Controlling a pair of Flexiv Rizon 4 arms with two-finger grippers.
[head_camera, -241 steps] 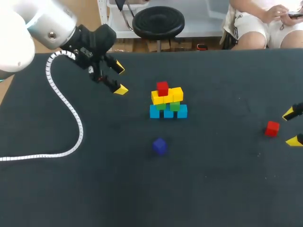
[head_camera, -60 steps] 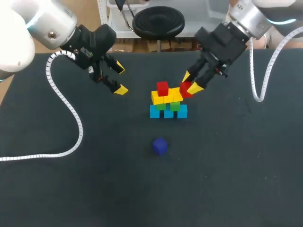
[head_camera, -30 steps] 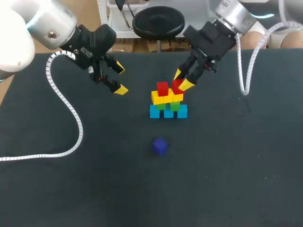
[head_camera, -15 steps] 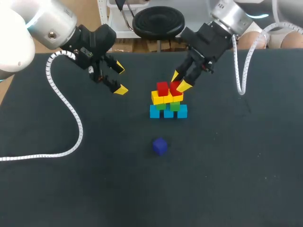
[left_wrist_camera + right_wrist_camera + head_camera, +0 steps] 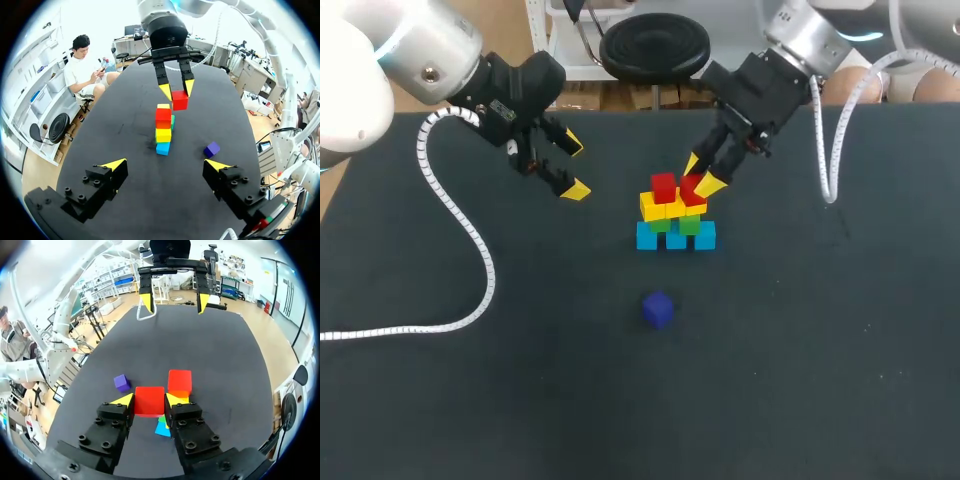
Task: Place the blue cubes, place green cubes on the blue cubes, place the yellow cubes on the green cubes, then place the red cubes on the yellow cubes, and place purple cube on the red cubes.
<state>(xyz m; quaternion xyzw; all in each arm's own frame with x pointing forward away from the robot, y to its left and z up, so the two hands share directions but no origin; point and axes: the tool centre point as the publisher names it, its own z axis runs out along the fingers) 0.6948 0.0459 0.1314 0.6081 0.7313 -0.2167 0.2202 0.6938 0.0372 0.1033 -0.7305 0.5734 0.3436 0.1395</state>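
A stack stands mid-table: blue cubes at the base, green cubes on them, yellow cubes above, and one red cube on the left yellow. My right gripper is shut on a second red cube, holding it just over the right yellow cube beside the first red one. In the right wrist view this red cube sits between the fingers, the placed red cube just ahead. My left gripper hangs open and empty to the stack's left. The purple cube lies alone in front of the stack.
The white cable of my left arm loops over the table's left part. In the left wrist view the purple cube lies just ahead of one fingertip, and the stack is straight ahead of my left gripper.
My right gripper has moved up and far left with the red cube, closer to the top of the stack. The left arm has not moved.
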